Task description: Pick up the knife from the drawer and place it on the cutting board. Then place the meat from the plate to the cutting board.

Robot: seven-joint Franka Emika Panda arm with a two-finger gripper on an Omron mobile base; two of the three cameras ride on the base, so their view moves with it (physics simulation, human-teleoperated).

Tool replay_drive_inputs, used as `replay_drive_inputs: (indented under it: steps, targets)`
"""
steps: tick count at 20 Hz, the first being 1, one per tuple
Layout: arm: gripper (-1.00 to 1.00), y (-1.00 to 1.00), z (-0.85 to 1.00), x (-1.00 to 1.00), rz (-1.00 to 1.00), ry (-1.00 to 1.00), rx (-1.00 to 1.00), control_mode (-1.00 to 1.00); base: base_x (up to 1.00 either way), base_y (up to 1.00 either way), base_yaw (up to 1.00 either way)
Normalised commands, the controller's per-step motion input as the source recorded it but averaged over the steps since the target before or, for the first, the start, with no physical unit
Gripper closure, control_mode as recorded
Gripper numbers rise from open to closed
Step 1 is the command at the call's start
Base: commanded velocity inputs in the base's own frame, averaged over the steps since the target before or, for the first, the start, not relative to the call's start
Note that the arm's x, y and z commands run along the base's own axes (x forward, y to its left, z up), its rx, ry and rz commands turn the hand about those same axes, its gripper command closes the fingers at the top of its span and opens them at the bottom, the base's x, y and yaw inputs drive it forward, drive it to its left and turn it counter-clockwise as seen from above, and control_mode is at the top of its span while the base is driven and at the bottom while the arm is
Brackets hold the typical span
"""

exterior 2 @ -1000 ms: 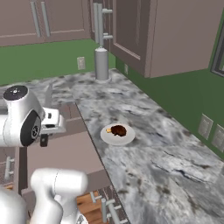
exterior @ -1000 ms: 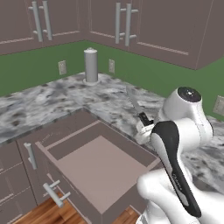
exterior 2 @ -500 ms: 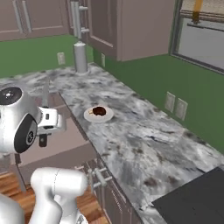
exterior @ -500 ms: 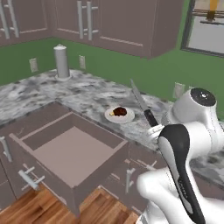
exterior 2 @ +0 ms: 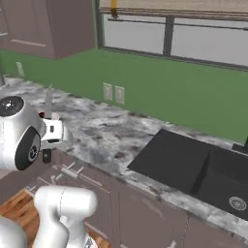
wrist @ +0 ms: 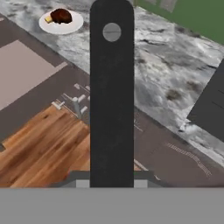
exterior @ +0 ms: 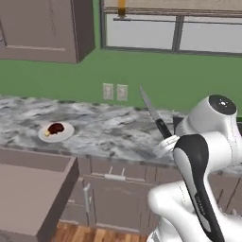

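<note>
1. The knife (exterior: 153,115) is held in the air above the marbled counter (exterior: 113,132), blade slanting up and to the left toward the green wall (exterior: 142,75). In the hand view its black handle (wrist: 111,96) runs straight up the middle of the picture.
2. The gripper (exterior: 168,144) is clamped on the knife's handle, the blade projecting beyond it.
3. The meat (exterior: 55,128) lies on the plate (exterior: 64,134), which sits on the counter well to the left of the knife.
4. The drawer (exterior: 33,194) stands pulled open at lower left, below the plate.
5. Two wall outlets (exterior: 115,91) sit on the green wall behind the counter, under the window (exterior: 175,28).
6. A dark sink (exterior 2: 193,167) is set into the counter to the right in the right base view.
</note>
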Motion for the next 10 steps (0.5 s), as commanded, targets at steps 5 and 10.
replay_drive_inputs:
  steps: [5, 10]
  targets:
    - [1.00, 0.00, 0.00, 0.00, 0.00, 0.00, 0.00, 1.00, -0.51, -0.01, -0.79]
    - [1.00, 0.00, 0.00, 0.00, 0.00, 0.00, 0.00, 1.00, -0.55, -0.04, -0.77]
